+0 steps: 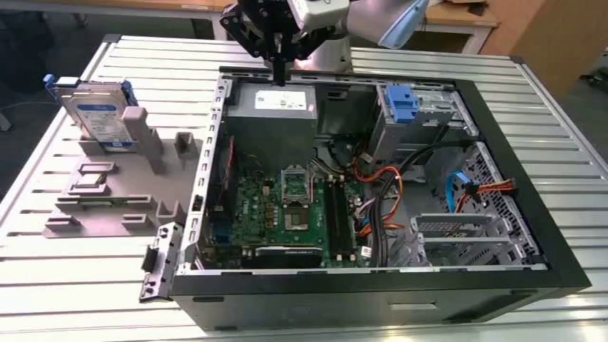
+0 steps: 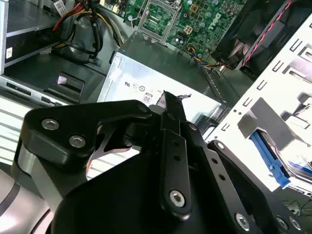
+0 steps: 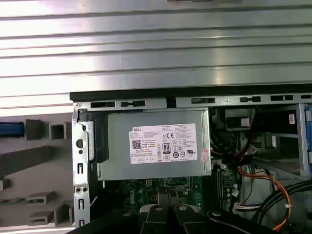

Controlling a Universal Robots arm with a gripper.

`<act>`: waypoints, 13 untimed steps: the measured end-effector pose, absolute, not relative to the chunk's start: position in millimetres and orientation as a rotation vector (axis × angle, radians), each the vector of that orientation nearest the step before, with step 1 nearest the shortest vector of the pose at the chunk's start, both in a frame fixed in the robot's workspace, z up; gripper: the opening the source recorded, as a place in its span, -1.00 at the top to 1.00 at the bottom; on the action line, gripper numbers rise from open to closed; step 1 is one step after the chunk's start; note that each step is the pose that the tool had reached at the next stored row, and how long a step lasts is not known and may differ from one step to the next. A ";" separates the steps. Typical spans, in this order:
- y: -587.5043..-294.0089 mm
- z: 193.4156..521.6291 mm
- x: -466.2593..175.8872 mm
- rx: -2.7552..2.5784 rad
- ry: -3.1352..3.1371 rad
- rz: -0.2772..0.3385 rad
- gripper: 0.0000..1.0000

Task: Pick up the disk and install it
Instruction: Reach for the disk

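**Above the far wall of the case: an empty gripper, and the disk on edge in its stand**

In the exterior view, the gripper (image 1: 282, 75) hangs over the far rim of the open computer case (image 1: 380, 299). Its tips point straight down above the power supply (image 1: 273, 102). The fingers are pressed together with nothing between them. The disk (image 1: 100, 117) stands on edge in a grey fixture (image 1: 124, 203) on the slatted table (image 1: 57, 285). It is at the exterior view's left, well apart from the gripper. Propped upright like this, its top edge and blue side rails are left free, which I judge is meant to allow a grasp from above. At the far right inside the case, a blue bracket (image 1: 403, 105) sits on the metal drive cage (image 1: 442, 107), probably the bay the disk belongs in.

In the second wrist view, the black linkage runs up to the closed tips (image 2: 168, 100), poised over the power supply's silver face (image 2: 146, 80).

In the first wrist view, the camera looks straight down on the power supply (image 3: 156, 144), with the case rim and table slats beyond. Part of the grey fixture (image 3: 29, 161) shows beside the case, with a strip of blue (image 3: 9, 129) that is likely the disk's rail. The pick-up has not begun.
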State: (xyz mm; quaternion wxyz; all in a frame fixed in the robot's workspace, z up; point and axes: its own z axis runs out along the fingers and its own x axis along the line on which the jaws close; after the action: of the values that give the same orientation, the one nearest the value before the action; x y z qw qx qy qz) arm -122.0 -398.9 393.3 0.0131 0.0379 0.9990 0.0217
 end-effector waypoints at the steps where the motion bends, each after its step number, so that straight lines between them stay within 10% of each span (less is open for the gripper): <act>1: -398.9 393.3 -121.9 0.118 3.113 0.068 0.80; 13: -399.0 393.3 -130.7 0.118 3.113 0.068 0.80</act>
State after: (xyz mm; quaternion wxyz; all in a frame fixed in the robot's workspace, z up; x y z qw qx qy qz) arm -130.7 -399.0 393.3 0.0131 0.0378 0.9990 0.0217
